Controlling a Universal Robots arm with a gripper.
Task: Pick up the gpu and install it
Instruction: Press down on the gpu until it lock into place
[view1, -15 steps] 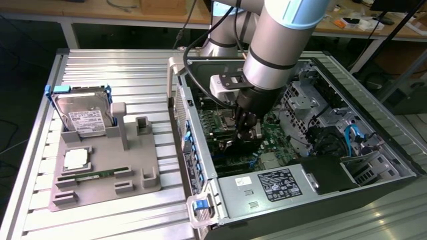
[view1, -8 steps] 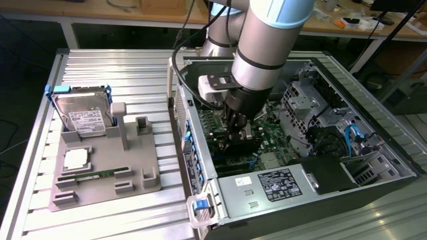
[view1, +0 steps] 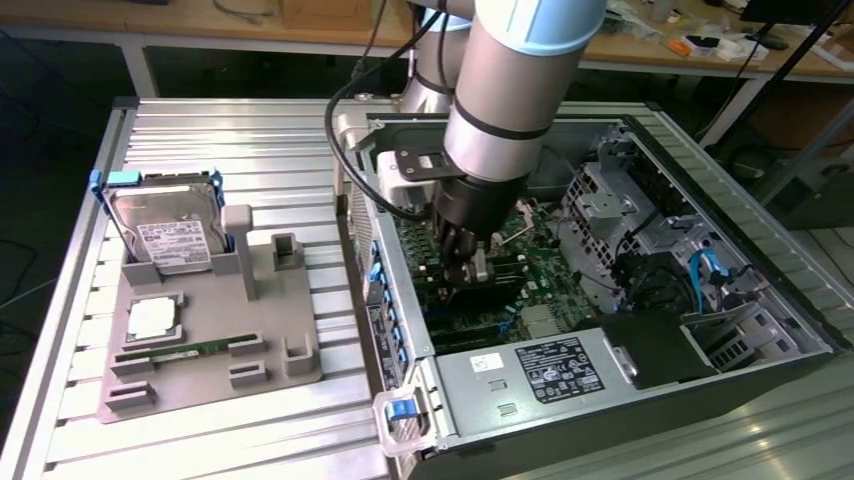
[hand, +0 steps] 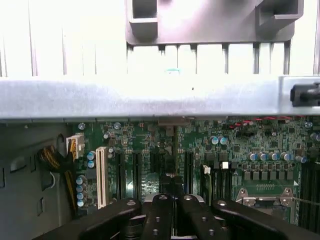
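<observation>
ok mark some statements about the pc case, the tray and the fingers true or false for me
1. The fingers are down inside the open black computer case, above its green motherboard. True.
2. The silver hard drive with a white label sits inside the case. False: it stands on the grey plastic tray, to the exterior view's left of the case.
3. The narrow green memory stick lies on that tray. True.
4. The fingers are spread wide. False: they are shut.
</observation>
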